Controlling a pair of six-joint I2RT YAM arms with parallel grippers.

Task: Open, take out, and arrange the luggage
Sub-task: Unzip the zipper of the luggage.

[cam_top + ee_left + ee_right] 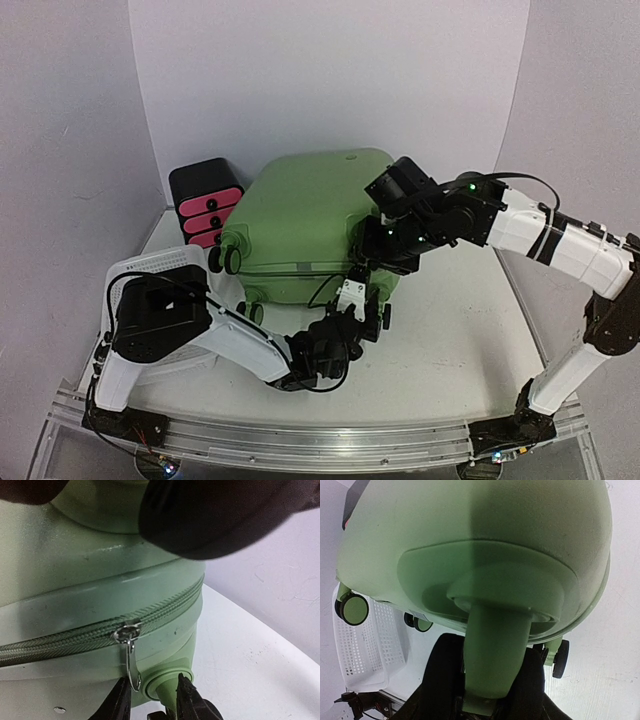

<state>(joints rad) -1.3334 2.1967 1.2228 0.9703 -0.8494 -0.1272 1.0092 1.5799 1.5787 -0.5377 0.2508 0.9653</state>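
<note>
Two pincers share the work here. The luggage (300,225) lies flat at the middle of the tabletop (460,340), its wheels toward the near edge. A black drawer box (205,200) sits at its 10 o'clock and a white basket (360,650) at its 8 o'clock.

The right pincer (492,652) is clamped on a green wheel stem (495,625) at the shell's 4 o'clock. This is most likely to pin the case so it does not slide when the zipper is dragged.

At 5 o'clock the left pincer (152,700) has its fingers apart and grips nothing. They straddle the lower end of the metal zipper pull (131,665), which hangs from the zipper seam (75,637). That pose suits a pinch on the pull, though another green stem also sits in the gap. The stretch of seam in view is closed, so I judge opening has barely begun.
</note>
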